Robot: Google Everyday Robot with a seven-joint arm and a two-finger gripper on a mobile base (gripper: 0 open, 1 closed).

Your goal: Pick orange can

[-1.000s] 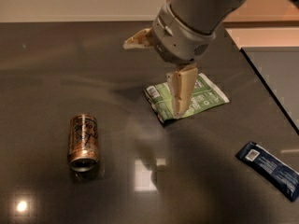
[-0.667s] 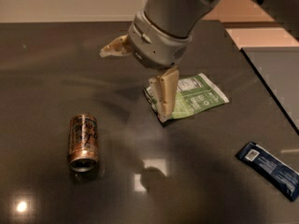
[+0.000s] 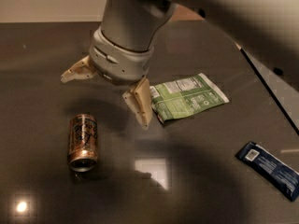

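The orange can [image 3: 83, 142] lies on its side on the dark table, its open end towards me, at the lower left. It is copper-orange with dark script and silver rims. My gripper [image 3: 105, 97] hangs above the table just up and right of the can, not touching it. Its two cream fingers are spread wide apart: one finger [image 3: 74, 72] points left, the other finger [image 3: 141, 101] points down beside the green packet. Nothing is between them.
A green snack packet [image 3: 189, 96] lies flat right of the gripper. A dark blue flat wrapper [image 3: 270, 168] lies at the lower right. The table's right edge [image 3: 271, 94] runs diagonally at the far right. Light glare spots show on the table near the front.
The gripper and arm have moved left and slightly down, from over the green packet towards the can. The can, packet and wrapper have not moved.
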